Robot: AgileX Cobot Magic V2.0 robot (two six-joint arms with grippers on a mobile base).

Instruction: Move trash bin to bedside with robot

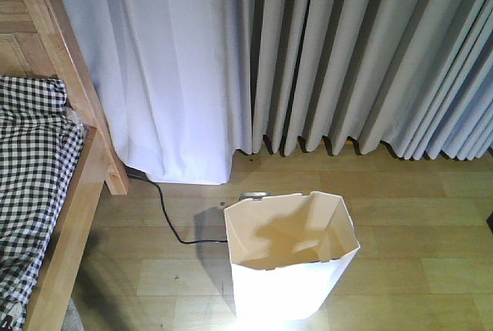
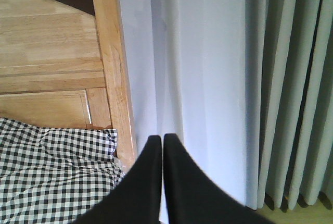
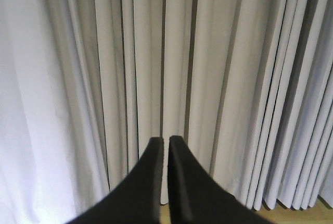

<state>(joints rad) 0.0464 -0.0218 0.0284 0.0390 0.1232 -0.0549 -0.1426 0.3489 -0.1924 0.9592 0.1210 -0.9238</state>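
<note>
Front view showing the bin (image 1: 293,258) sitting upright on the wood floor (image 1: 416,231), low in the frame and a bit right of centre, well apart from the bed (image 1: 46,162) at the left edge. Not looking like bedside yet, so guessing the move is only partly done. Open mouth facing up, cream inside, nothing visible in it, rim notches just about showing at the back. Neither arm showing up in that view at all. Left wrist view pointing at the bed post (image 2: 115,73) and checked bedding (image 2: 57,172), with the left gripper (image 2: 162,146) pinched together, fingers nearly touching, nothing between them. Right wrist view staring at grey curtain (image 3: 208,78), right gripper (image 3: 165,148) also clenched and empty. Probably keeping both tucked up and closed because the base is doing the pushing, not the arms, but only guessing there. Stuff in the way: black cable (image 1: 166,215) snaking over the floor from under the white curtain (image 1: 169,69) toward the bin's back left corner, lying right between bin and bed. Could snag the bin bottom or tip it if shoved straight left, thin walls and all. Bed post foot also sticking out on that side.
</note>
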